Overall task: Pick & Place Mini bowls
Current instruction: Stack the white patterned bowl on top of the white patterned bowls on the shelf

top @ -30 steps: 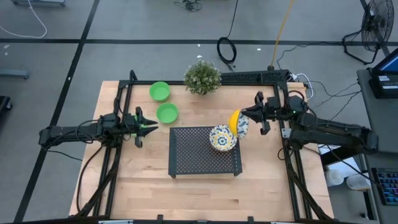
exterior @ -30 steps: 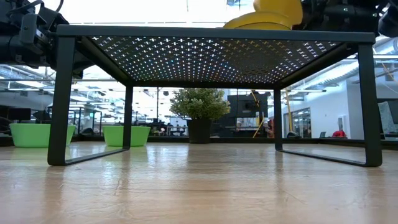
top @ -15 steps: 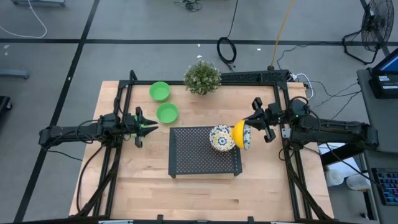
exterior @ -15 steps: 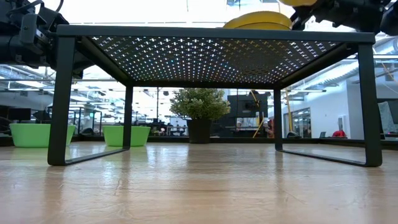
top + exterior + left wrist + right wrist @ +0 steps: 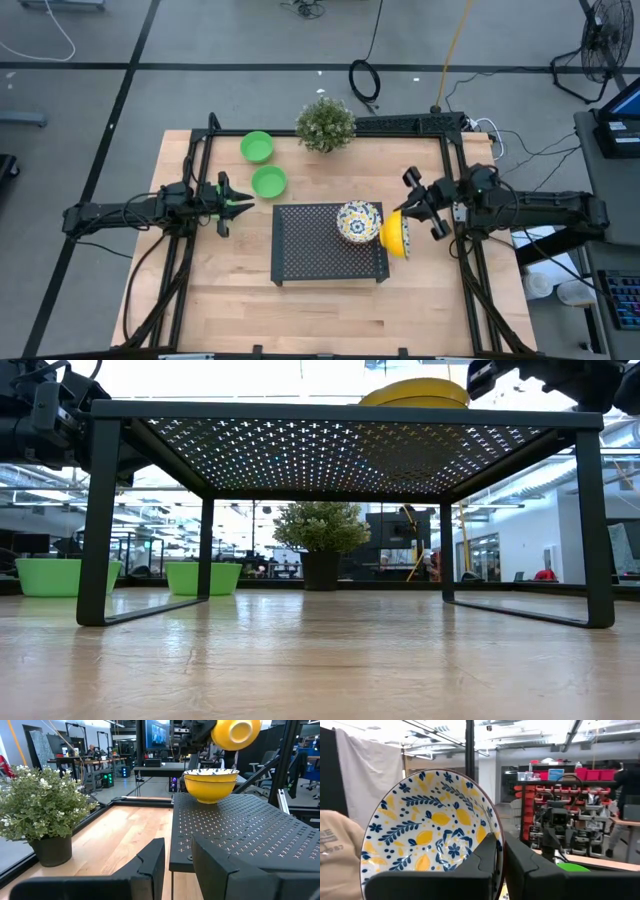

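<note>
My right gripper (image 5: 408,220) is shut on one floral mini bowl (image 5: 393,234), yellow outside, which hangs in the air by the right edge of the black perforated rack (image 5: 310,250). Two more floral bowls (image 5: 357,221) sit stacked on the rack's top, as the left wrist view shows (image 5: 210,785). Three green bowls (image 5: 268,182) (image 5: 257,146) stand on the table left of the rack. My left gripper (image 5: 240,203) waits above the nearest green bowl, open by a narrow gap (image 5: 177,865). My right gripper pinches the floral bowl by its rim (image 5: 498,837), one finger (image 5: 482,862) inside the bowl and one outside. The fingers reach in level from the table's right. The bowl is lifted clear and tipped on its side, its yellow underside (image 5: 391,234) facing the rack.
A potted plant (image 5: 325,124) stands at the table's far edge behind the rack. A black frame runs along the table's left, far and right sides (image 5: 450,160). Bare wood lies in front of the rack (image 5: 330,310). A person's sleeve shows in the room (image 5: 335,845).
My right gripper has carried the floral bowl from beside the rack's far right corner toward the table's near edge, along the rack's right side. The bowl has tipped further, so more of its yellow underside shows from above. The gripper stayed shut on it.
</note>
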Tool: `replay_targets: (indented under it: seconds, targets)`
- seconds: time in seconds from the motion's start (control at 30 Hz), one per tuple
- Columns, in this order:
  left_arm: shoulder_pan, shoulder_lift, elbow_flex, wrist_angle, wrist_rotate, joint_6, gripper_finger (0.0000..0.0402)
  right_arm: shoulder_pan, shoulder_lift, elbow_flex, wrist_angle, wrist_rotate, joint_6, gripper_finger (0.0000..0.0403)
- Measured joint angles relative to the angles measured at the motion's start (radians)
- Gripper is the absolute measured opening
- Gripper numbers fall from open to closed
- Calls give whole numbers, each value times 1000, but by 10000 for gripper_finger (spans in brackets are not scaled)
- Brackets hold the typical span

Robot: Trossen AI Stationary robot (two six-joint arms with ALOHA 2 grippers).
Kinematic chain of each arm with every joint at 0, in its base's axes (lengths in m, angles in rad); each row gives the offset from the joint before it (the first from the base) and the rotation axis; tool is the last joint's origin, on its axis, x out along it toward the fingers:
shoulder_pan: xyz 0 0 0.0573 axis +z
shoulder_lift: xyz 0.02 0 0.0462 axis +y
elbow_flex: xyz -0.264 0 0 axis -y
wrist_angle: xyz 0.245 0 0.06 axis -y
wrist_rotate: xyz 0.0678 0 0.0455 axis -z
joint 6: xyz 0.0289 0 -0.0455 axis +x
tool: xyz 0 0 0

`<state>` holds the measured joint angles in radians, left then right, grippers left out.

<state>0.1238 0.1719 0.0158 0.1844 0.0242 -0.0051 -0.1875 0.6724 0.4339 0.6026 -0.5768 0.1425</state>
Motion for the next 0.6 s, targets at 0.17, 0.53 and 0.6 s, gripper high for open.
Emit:
replay_targets:
  seconds: [0.17,0.53,0.6]
  targets:
    - [0,0,0,0,0,0,99,0,11,0,7,3,-2,11]
    - [0,0,0,0,0,0,99,0,121,25,224,3,81,5]
    - [0,0,0,0,0,0,99,0,151,57,196,3,81,5]
